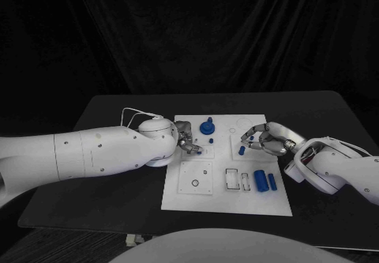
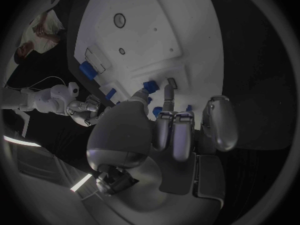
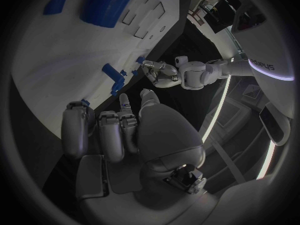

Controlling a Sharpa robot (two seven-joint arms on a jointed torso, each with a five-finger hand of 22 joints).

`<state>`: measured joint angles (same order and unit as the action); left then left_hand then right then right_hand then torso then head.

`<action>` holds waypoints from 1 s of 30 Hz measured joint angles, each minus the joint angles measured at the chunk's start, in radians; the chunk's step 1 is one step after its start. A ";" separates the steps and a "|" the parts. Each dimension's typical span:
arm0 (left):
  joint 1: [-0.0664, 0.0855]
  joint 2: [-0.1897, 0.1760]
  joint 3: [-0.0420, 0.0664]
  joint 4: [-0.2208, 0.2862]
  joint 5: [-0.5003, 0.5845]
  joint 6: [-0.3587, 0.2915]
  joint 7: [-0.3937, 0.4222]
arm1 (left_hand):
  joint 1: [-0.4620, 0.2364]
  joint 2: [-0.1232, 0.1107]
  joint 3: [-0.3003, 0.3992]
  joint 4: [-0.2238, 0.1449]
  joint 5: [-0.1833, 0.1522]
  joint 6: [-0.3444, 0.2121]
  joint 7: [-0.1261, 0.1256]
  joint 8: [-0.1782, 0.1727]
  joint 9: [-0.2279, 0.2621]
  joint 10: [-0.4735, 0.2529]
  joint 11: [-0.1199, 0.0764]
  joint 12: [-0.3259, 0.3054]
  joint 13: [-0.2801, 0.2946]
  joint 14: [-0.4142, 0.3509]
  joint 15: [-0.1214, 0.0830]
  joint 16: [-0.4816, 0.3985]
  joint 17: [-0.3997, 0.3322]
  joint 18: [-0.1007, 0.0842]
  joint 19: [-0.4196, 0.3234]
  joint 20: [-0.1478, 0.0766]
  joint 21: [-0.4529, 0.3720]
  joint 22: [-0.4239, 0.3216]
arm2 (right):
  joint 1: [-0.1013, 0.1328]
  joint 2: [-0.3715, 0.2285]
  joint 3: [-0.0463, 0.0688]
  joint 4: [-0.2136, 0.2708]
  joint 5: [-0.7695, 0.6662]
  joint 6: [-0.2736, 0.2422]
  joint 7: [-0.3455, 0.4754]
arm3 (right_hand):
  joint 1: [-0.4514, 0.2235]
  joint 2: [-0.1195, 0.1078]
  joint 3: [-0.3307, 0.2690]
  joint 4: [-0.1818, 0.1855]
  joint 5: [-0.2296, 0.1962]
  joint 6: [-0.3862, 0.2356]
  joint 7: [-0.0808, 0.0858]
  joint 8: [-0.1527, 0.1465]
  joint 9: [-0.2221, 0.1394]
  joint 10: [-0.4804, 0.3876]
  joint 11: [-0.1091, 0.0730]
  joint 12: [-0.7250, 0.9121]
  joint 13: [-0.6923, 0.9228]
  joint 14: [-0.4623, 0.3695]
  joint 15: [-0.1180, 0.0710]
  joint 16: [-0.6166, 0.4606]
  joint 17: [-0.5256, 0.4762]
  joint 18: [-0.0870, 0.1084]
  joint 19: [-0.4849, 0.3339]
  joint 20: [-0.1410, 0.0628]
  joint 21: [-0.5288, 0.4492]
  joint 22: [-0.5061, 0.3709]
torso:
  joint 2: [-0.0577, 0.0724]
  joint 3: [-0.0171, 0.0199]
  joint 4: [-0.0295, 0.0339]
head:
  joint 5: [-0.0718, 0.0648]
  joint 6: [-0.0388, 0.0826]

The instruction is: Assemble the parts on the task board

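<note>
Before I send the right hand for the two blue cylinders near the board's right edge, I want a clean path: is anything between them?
Nothing visible. The right hand hovers over the task board farther back, and the blue cylinders lie nearer the robot, with only bare white board between. The left hand is off to the other side.

White task board [image 1: 229,197] lies flat mid-table; blue parts [image 1: 264,181] on it.

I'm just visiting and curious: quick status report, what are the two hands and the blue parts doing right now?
Left hand at a small blue part on the task board; hold unclear. Right hand over another blue piece, fingers curled. Two blue cylinders lie untouched. Nothing obstructing.
</note>
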<state>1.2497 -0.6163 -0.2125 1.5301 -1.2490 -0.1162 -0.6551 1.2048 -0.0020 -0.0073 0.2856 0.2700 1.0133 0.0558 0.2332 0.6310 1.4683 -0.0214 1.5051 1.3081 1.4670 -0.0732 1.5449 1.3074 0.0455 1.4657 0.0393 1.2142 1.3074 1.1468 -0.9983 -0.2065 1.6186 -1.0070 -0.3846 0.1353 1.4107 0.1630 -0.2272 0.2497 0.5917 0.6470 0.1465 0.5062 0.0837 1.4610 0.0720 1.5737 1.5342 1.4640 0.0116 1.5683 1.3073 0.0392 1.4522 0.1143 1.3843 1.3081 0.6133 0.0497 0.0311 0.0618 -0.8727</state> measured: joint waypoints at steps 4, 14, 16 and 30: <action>-0.002 0.006 0.001 -0.003 0.004 -0.002 0.002 | 0.012 -0.001 0.007 0.001 0.032 0.005 -0.002 0.000 -0.002 0.000 0.000 0.000 0.000 0.000 0.000 0.000 0.000 0.000 0.000 0.000 0.000 0.000 | 0.000 -0.001 0.000 0.000 0.000 0.000 0.000 | 0.003 -0.003 0.000 0.000 0.004 0.000 0.000 0.000 0.000 0.000 0.000 0.000 0.000 0.000 0.000 0.000 0.000 0.000 0.000 0.000 0.000 0.000 | 0.000 0.0000 0.0000 | 0.000 0.000; -0.005 0.015 0.001 -0.012 0.019 -0.009 0.018 | 0.047 0.009 0.026 -0.004 -0.021 0.013 -0.005 0.000 -0.003 0.000 0.000 0.000 0.000 0.000 0.000 0.000 0.000 0.000 0.000 0.000 0.000 0.000 | 0.000 0.000 0.000 -0.001 0.000 0.001 -0.001 | 0.007 -0.001 0.000 0.000 0.004 0.000 0.000 0.000 0.000 0.000 0.000 0.000 0.000 0.000 0.001 0.000 0.000 0.000 0.000 0.000 0.000 0.000 | 0.000 -0.0001 -0.0007 | 0.002 0.000; -0.005 0.016 0.002 -0.014 0.021 -0.010 0.022 | 0.062 0.010 0.039 -0.006 -0.039 0.016 -0.006 0.000 -0.003 0.000 0.000 0.000 0.000 0.000 0.000 0.000 0.000 0.000 0.001 -0.001 0.000 0.000 | 0.000 0.000 0.000 -0.001 0.000 0.001 -0.001 | 0.007 -0.001 0.002 0.000 0.004 0.000 0.000 0.000 0.000 0.000 0.000 0.000 0.000 0.000 0.001 0.000 0.000 0.000 0.000 0.000 0.000 0.000 | 0.000 -0.0003 -0.0007 | 0.001 0.000; -0.005 0.012 0.003 -0.010 0.030 -0.014 0.055 | 0.167 0.030 0.143 -0.018 -0.202 0.018 -0.008 0.000 -0.003 -0.004 -0.003 -0.009 0.005 0.000 -0.007 -0.005 0.000 0.000 0.000 -0.007 -0.016 0.000 | -0.002 0.001 0.000 -0.001 0.000 0.003 -0.002 | 0.011 0.003 0.008 -0.003 0.008 0.000 0.000 0.000 0.000 0.000 0.000 0.003 0.000 0.003 -0.001 0.000 0.000 0.000 0.000 0.000 -0.004 0.000 | 0.000 -0.0004 -0.0004 | 0.001 0.000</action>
<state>1.2443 -0.6039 -0.2100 1.5204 -1.2193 -0.1304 -0.6000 1.3720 0.0276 0.1352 0.2679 0.0681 1.0310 0.0482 0.2333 0.6279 1.4644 -0.0247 1.4956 1.3129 1.4670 -0.0806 1.5401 1.3074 0.0456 1.4656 0.0319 1.1981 1.3074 1.1451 -0.9978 -0.2064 1.6177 -1.0071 -0.3816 0.1332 1.4214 0.1660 -0.2190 0.2470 0.5998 0.6470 0.1465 0.5061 0.0838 1.4610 0.0720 1.5772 1.5342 1.4668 0.0109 1.5683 1.3073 0.0392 1.4522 0.1143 1.3804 1.3077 0.6137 0.0493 0.0307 0.0625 -0.8727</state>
